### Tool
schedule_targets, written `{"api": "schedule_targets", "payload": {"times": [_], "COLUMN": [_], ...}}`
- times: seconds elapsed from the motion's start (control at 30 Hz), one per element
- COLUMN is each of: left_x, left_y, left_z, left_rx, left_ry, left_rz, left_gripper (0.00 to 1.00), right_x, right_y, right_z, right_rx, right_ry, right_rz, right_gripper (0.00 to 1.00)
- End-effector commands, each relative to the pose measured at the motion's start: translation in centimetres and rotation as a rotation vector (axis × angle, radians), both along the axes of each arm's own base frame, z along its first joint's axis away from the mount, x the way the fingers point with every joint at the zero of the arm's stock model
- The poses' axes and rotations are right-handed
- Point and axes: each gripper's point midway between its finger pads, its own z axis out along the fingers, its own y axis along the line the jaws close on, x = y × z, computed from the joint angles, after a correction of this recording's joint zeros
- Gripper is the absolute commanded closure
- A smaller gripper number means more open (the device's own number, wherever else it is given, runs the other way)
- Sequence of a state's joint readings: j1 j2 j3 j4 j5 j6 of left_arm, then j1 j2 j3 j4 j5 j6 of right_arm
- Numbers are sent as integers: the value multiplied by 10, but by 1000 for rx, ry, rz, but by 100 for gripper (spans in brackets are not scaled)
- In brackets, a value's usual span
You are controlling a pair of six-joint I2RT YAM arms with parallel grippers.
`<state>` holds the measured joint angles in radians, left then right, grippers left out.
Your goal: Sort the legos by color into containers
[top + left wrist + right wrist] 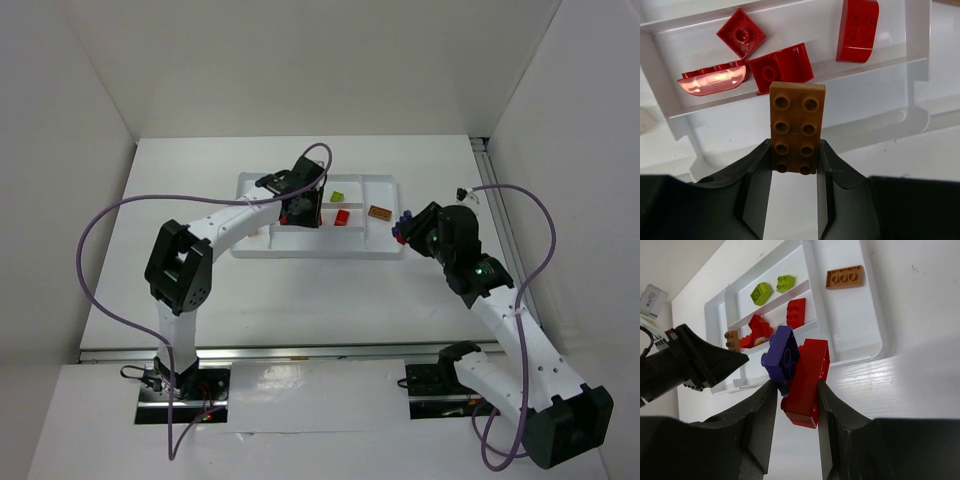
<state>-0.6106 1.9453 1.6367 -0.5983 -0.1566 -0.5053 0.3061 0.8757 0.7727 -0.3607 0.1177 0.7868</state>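
Note:
The white tray [250, 186] lies mid-table. My left gripper [794, 159] is shut on an orange-brown brick [796, 127] and hovers above the tray's compartment holding several red bricks [856, 31]. My right gripper [796, 390] is shut on a red brick [807, 382] with a blue-purple brick [782, 357] pressed against it, held just right of the tray's front right corner; both show at the fingertips in the top view [402, 227]. Two lime green bricks [761, 292] lie in a long compartment. Another orange-brown brick [844, 277] lies alone in the right compartment.
A tan brick [257, 232] lies by the tray's front left edge. White walls enclose the table on the left, the back and the right. A metal rail [300, 352] runs along the near edge. Purple cables loop from both arms.

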Motion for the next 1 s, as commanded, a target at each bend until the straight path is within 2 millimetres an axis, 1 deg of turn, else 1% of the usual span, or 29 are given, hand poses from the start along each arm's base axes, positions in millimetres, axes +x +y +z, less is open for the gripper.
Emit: {"api": "schedule_targets", "payload": {"times": [0.0, 0.03, 0.07, 0.1, 0.13, 0.17, 0.2, 0.27, 0.33, 0.37, 0.43, 0.47, 0.5, 0.53, 0.57, 0.6, 0.63, 0.67, 0.7, 0.73, 0.77, 0.8, 0.83, 0.87, 0.93, 0.97], "left_x": [1, -2, -4, -9, -16, -18, -23, -25, -28, -19, -19, -18, -13, -9, -3, 1, 3, 10, 13, 10, 12, 19, 19, 17, 18, 18], "left_y": [-16, -20, -16, -19, -19, -17, -19, -31, -57, -73, -98, -105, -118, -122, -132, -135, -140, -147, -150, -157, -159, -165, -169, -171, -174, -174], "left_z": [11, 11, 6, 2, -6, -4, -7, -5, 0, 4, 9, 8, 9, 8, 17, 16, 5, 14, 13, 12, 0, 11, 11, 7, 14, 14], "left_rx": [-26, -15, 6, 12, 26, 25, 35, 5, -23, -39, -86, -102, -139, -143, -174, -178, -177, -199, -203, -208, -194, -214, -226, -229, -243, -243], "left_ry": [-21, -27, -24, -16, 3, 1, 6, -5, -11, -31, -27, -15, -6, -11, -25, -30, -14, -33, -39, -32, -12, -40, -37, -20, -33, -33], "left_rz": [-24, -40, -41, -53, -62, -63, -81, -106, -164, -177, -224, -239, -252, -252, -254, -254, -260, -254, -254, -269, -267, -269, -279, -288, -304, -304], "left_gripper": [100, 100, 100, 100, 100, 100, 100, 100, 100, 100, 100, 100, 100, 100, 100, 100, 100, 100, 100, 100, 100, 93, 72, 62, 43, 28], "right_x": [-9, -11, -11, -11, -11, -11, -11, -12, -13, -15, -18, -24, -26, -32, -34, -36, -38, -41, -42, -45, -47, -50, -52, -53, -58, -58], "right_y": [-9, -9, -12, -12, -12, -12, -12, -13, -16, -21, -27, -32, -36, -40, -45, -48, -54, -58, -61, -65, -68, -69, -71, -73, -74, -74], "right_z": [-2, -4, -9, -9, -9, -9, -9, -11, -4, -8, 0, -3, 0, 0, 0, 0, 3, 3, 6, 2, 2, 4, 0, 2, -1, -1], "right_rx": [-33, -36, -39, -39, -39, -39, -39, -42, -44, -63, -71, -86, -85, -94, -95, -95, -91, -91, -87, -91, -85, -84, -83, -80, -84, -84], "right_ry": [15, 25, 35, 36, 36, 36, 36, 46, 29, 46, 33, 48, 45, 52, 56, 56, 47, 49, 38, 51, 54, 48, 65, 56, 72, 72], "right_rz": [-11, -11, -20, -20, -20, -20, -20, -20, -33, -57, -79, -96, -106, -117, -133, -142, -164, -174, -187, -197, -208, -208, -212, -221, -221, -221], "right_gripper": [88, 88, 88, 88, 88, 88, 88, 88, 88, 88, 87, 85, 85, 85, 85, 85, 85, 85, 85, 85, 85, 85, 85, 85, 85, 85]}}
